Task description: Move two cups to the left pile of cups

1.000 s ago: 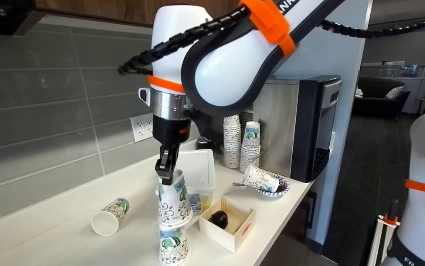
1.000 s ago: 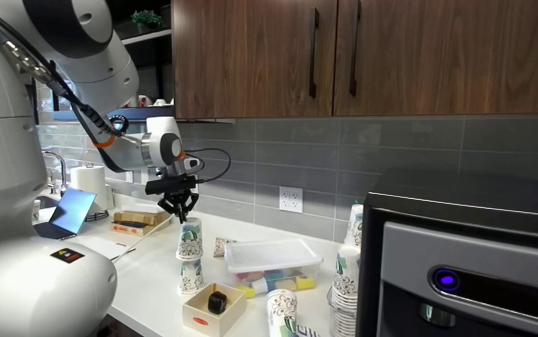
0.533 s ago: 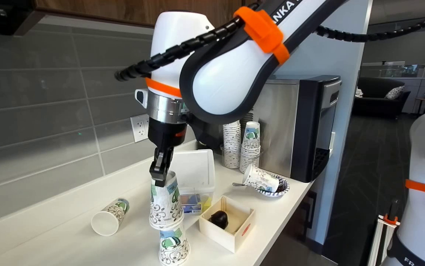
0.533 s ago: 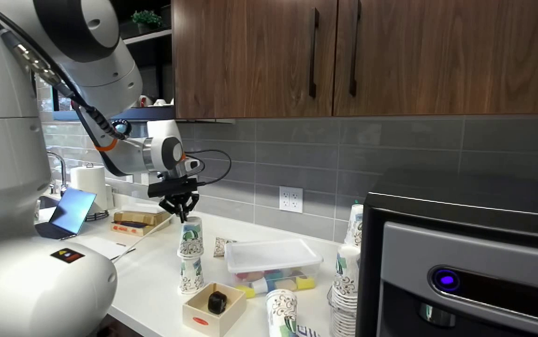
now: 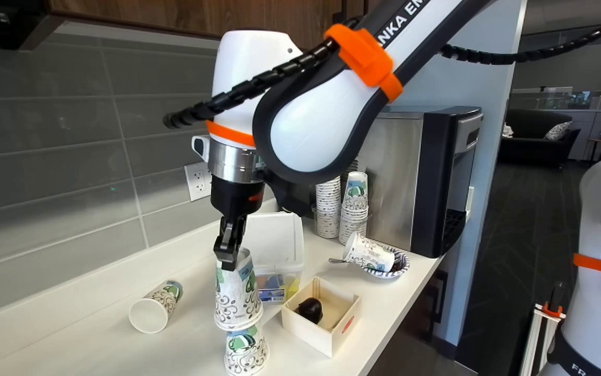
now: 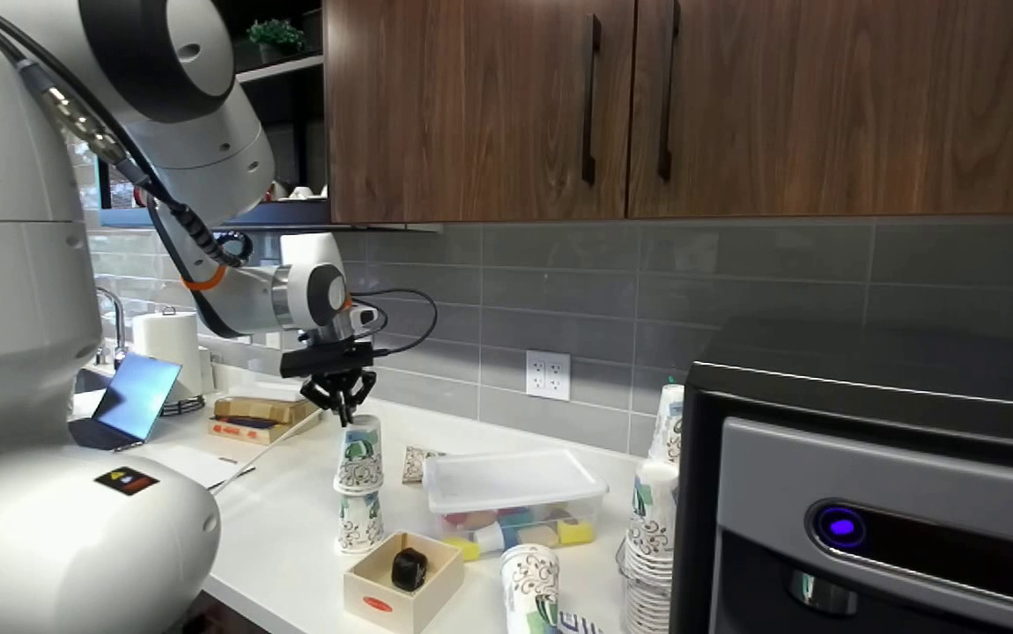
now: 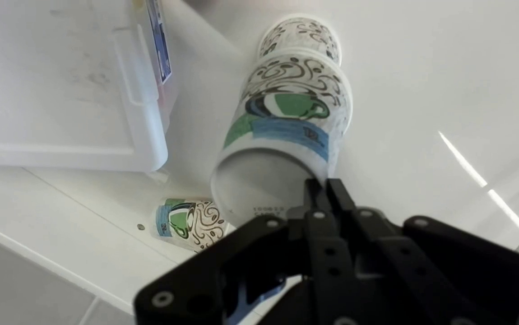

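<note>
My gripper (image 5: pixel 227 257) is shut on the base edge of the two cups (image 5: pixel 237 303), nested upside down, white with green, blue and dark print. In the wrist view the fingertips (image 7: pixel 322 183) pinch that edge, one inside the base recess. The cups hang slightly tilted, mouth down, over the left pile of cups (image 5: pixel 245 350), which stands upside down on the counter. It also shows in an exterior view (image 6: pixel 359 521) and the wrist view (image 7: pixel 302 36). The held cups' rim hides the pile's top. I cannot tell whether they touch.
A cup (image 5: pixel 157 307) lies on its side near the wall. A lidded clear box (image 6: pixel 515 493) and a wooden box (image 5: pixel 326 334) with a dark object stand beside the pile. A tipped cup (image 5: pixel 368 253) rests in a bowl. Tall cup stacks (image 5: pixel 354 224) stand by the dispenser (image 5: pixel 400 177).
My gripper and the held cups have moved a little to the left in an exterior view, then lowered so their rim covers slightly more of the pile's top. The pile has not moved.
</note>
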{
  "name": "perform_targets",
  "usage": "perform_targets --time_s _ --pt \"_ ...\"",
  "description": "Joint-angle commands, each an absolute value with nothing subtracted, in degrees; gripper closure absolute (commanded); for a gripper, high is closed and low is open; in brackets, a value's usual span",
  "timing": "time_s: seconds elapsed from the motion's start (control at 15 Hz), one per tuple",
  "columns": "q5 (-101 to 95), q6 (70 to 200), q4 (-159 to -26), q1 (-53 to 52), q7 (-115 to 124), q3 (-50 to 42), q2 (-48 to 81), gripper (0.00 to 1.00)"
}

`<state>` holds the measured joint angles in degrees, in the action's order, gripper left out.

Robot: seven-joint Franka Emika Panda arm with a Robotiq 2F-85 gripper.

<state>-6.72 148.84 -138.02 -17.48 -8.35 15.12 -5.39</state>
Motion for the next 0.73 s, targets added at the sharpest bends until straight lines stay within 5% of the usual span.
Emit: perform_targets --time_s 0.0,0.67 --pt "-6.06 149.05 -137.37 -17.08 -9.36 15.21 -4.54 0.68" --pt "-6.07 148.61 -137.19 -16.75 -9.63 14.99 -4.54 0.0"
